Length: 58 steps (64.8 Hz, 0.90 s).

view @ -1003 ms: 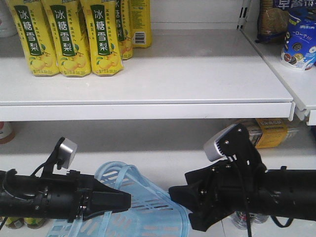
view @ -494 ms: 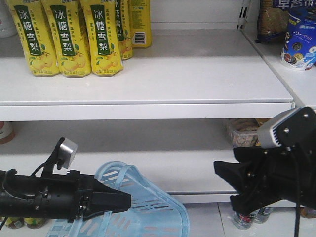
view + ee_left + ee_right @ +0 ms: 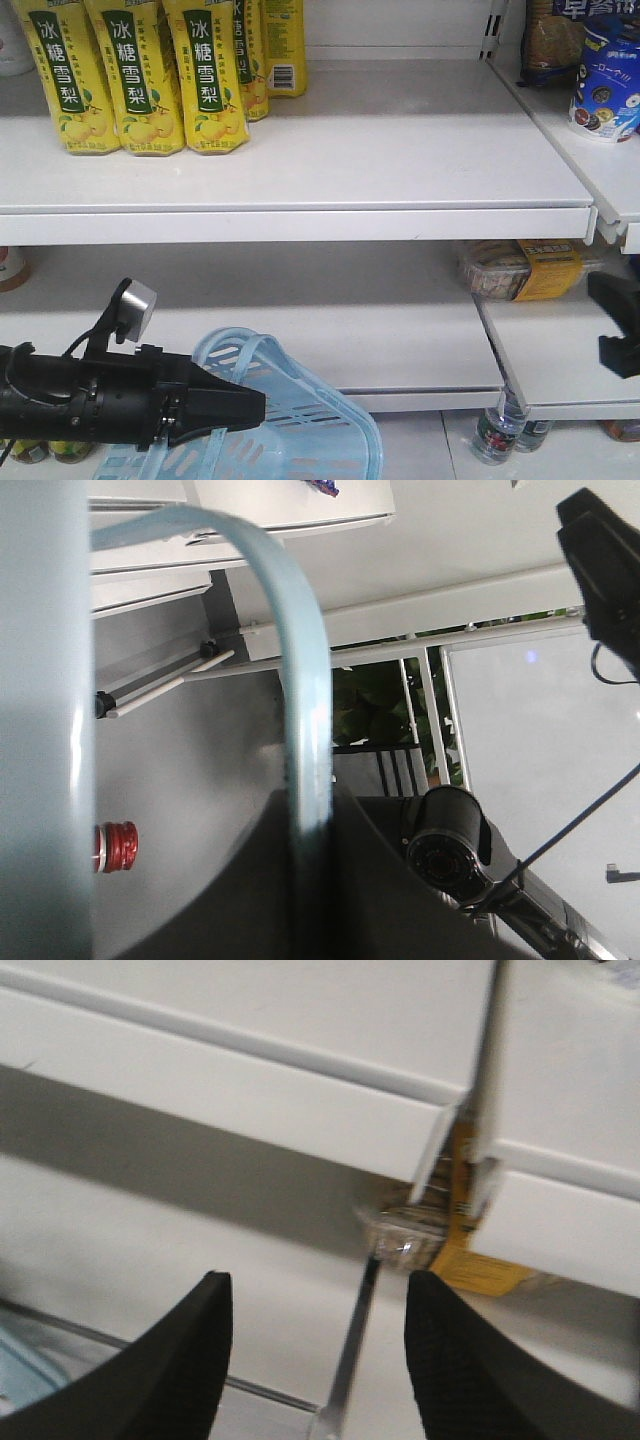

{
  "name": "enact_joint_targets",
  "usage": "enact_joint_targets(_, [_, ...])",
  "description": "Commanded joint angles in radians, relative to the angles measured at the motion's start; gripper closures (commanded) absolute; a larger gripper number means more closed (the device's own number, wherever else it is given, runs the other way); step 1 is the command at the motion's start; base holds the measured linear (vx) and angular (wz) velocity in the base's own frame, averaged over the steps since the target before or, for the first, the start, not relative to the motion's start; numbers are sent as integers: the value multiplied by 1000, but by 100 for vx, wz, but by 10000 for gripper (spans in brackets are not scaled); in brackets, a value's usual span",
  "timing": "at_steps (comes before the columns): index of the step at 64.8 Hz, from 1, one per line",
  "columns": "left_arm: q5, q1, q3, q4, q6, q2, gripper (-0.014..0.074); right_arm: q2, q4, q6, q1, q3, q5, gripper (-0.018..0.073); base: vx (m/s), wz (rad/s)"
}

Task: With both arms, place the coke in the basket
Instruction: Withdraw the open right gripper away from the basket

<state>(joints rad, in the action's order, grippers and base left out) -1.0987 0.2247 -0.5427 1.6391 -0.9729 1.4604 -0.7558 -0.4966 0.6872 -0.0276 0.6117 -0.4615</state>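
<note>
- White shop shelves (image 3: 330, 150) fill the wall, with yellow drink bottles (image 3: 135, 75) in a row up top.
- Down low, the left gripper (image 3: 245, 405) is pinched shut on a thin loop handle (image 3: 300, 710) of the blue basket (image 3: 310, 440). The basket hangs tipped to one side.
- The right gripper (image 3: 318, 1360) has nothing in it. Its two black tips stand wide apart, and it points at the shelf edge and a snack pack (image 3: 410, 1235).
- From the front, only a dark bit of the right arm (image 3: 618, 320) shows at the far edge.
- I cannot find the whole coke anywhere. A red cap (image 3: 115, 847) shows on the floor in the left wrist view, but I cannot tell if that is it.
- The basket could slip or swing, because only one thin handle holds it.
- The right gripper could bump the shelf, since it sits close to it.
- It might grab the wrong bottle (image 3: 497, 432) from the ones under the shelf.
</note>
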Motion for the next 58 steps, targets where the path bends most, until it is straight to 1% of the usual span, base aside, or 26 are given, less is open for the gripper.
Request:
enact_joint_targets(1, [-106,4,-25,145,-1,-35,603,26,-1,-1,-72,69,63,181,0,0])
enact_joint_targets(8, [-106,4,-25,145,-1,-35,603,26,0,-1,-110,119,60,181,0,0])
enact_joint_targets(15, [-106,4,-25,145,-1,-35,603,23,-4,-1,-110,148,37,181,0,0])
enact_joint_targets(24, [-106,4,-25,145,-1,-35,603,27,-6,18,-110,130,40,181,0,0])
enact_joint_targets(30, [-106,4,-25,145,-1,-35,603,42,-7,19,-110,93,60,181,0,0])
enact_joint_targets(38, [-106,4,-25,145,-1,-35,603,95,-11,19,-110,9,129,181,0,0])
enact_joint_targets(44, [-106,4,-25,145,-1,-35,603,165,-11,19,-110,-57,163,181,0,0])
enact_joint_targets(52, [-106,4,-25,145,-1,-35,603,270,-11,21,-110,-134,171,181,0,0])
enact_joint_targets(58, [-106,4,-25,145,-1,-35,603,355,-40,21,-110,-209,229,181,0,0])
